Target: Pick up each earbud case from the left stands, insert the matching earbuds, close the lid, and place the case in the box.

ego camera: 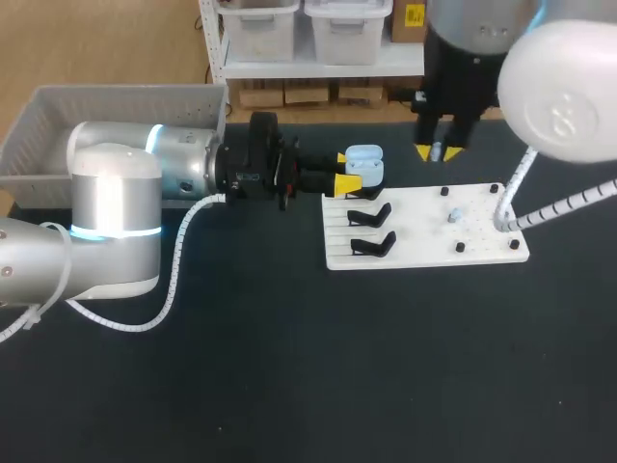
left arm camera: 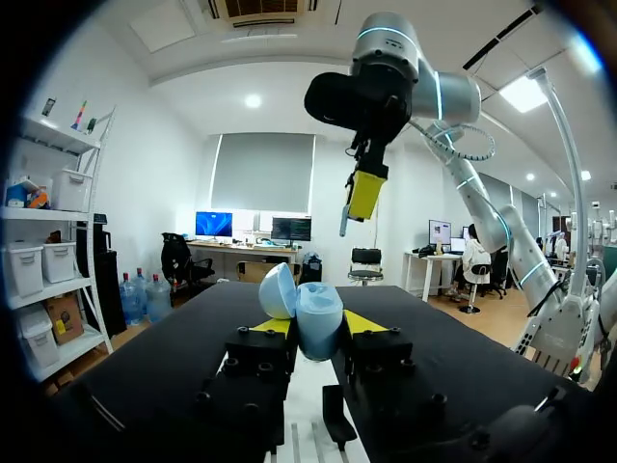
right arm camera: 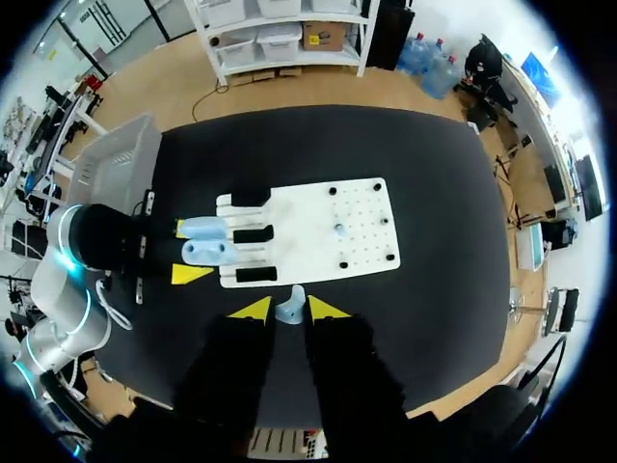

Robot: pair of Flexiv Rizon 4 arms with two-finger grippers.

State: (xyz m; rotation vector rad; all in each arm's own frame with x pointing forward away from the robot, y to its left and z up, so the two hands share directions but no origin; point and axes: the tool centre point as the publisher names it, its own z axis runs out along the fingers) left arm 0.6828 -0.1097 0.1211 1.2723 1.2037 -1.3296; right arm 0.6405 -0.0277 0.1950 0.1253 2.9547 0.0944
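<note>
A light-blue earbud case (ego camera: pixel 364 164) with its lid up is held above the white board's back left corner. My left gripper (ego camera: pixel 342 171) is shut on it from two sides. In the left wrist view the case (left arm camera: pixel 316 316) sits between the yellow tips, lid tilted back. My right gripper (ego camera: pixel 437 151) hangs high over the board's far edge, shut on a small light-blue earbud (right arm camera: pixel 290 308). A second earbud (ego camera: pixel 455 217) lies on the white board (ego camera: pixel 424 253). Three empty black stands (ego camera: pixel 371 215) stand on the board's left part.
A grey basket (ego camera: pixel 58 111) stands at the back left of the table, behind my left arm. Small black pegs (ego camera: pixel 461 247) dot the board's right part. The right arm's white cable (ego camera: pixel 564 207) runs down to the board's right edge.
</note>
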